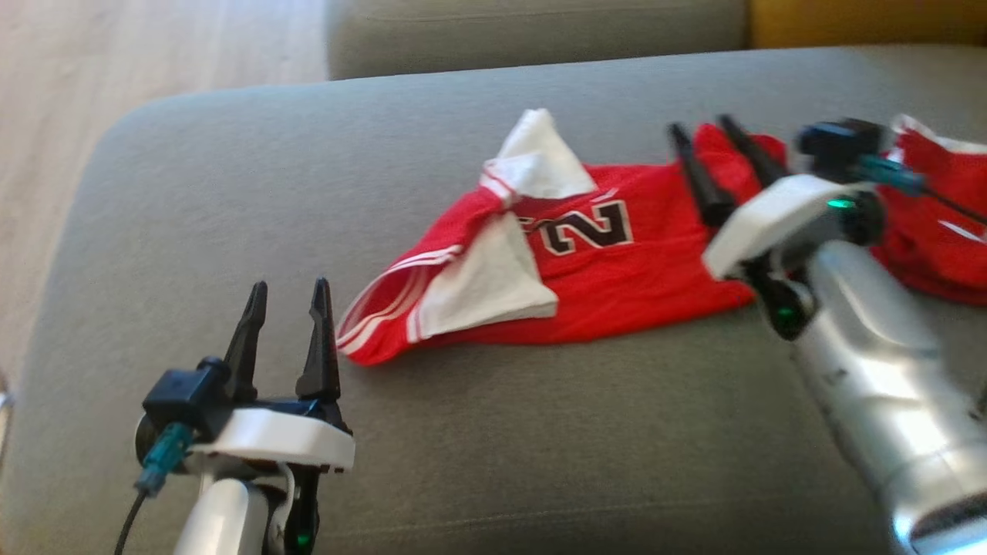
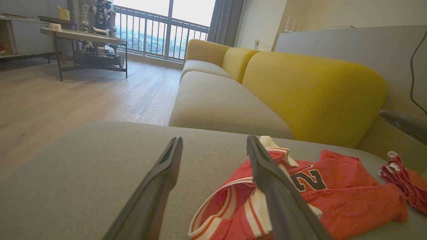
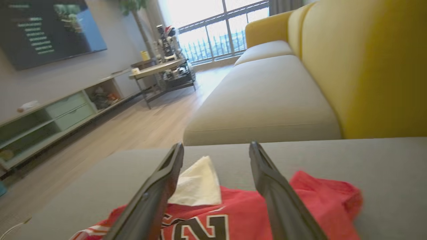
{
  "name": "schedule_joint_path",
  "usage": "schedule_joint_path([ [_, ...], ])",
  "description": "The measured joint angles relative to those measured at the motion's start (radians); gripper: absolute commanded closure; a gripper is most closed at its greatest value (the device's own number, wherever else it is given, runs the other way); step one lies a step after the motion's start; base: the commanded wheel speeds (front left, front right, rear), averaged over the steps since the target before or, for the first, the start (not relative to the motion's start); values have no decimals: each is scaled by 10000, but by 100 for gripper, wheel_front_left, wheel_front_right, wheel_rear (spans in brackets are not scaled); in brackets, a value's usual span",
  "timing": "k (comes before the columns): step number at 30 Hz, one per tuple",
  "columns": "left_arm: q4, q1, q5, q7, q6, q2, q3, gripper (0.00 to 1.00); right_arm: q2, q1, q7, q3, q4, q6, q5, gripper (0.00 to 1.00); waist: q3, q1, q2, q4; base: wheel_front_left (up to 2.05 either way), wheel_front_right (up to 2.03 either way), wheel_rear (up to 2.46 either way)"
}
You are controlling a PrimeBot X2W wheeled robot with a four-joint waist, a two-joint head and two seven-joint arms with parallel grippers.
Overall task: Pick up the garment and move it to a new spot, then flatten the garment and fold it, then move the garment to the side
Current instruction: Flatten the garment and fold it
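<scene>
At front left of cushion (image 1: pixel 193 231): left tool (image 1: pixel 289 285), spread and empty, just short of jersey (image 1: pixel 617 270) at its striped hem. Jersey crumpled mid-cushion, long axis left-to-right. Over its right part: right tool (image 1: pixel 701 125), spread, gripping nothing, nearer. Separate red cloth at far right partly hidden behind forearm (image 1: pixel 871 370), cut off.

Grey sofa seat (image 1: pixel 493 432), yellow backrests (image 2: pixel 313 90), pale wood floor (image 2: pixel 66 96), bright railed window (image 2: pixel 150 30), dark screen (image 3: pixel 50 30) above low cabinet (image 3: pixel 63 113)
</scene>
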Motion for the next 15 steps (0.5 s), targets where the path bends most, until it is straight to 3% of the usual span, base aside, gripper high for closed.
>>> schedule_joint_path([
  [4, -113, -182, 0, -4, 56, -4, -21, 0, -240, 1416, -23, -1868, -1490, 0, -1012, 0, 55, 0, 0, -614, 0, 0, 0],
  [8, -130, -231, 159, -19, 40, -2, -117, 0, 286, 3410, -23, -3333, -2934, 0, -2025, 0, 194, -1, 0, -1177, 0, 0, 0],
  [11, -29, -408, 598, -23, -92, -4, -359, 0, 757, 4409, -21, -3939, -3812, 0, -2564, 0, 394, 0, 0, -1545, 0, 0, 0],
  [15, 566, -802, 1444, -23, -506, 12, -953, 0, 932, 4725, 35, -4366, -4872, 0, -2846, 0, 723, 1, 0, -1931, 0, 0, 0],
])
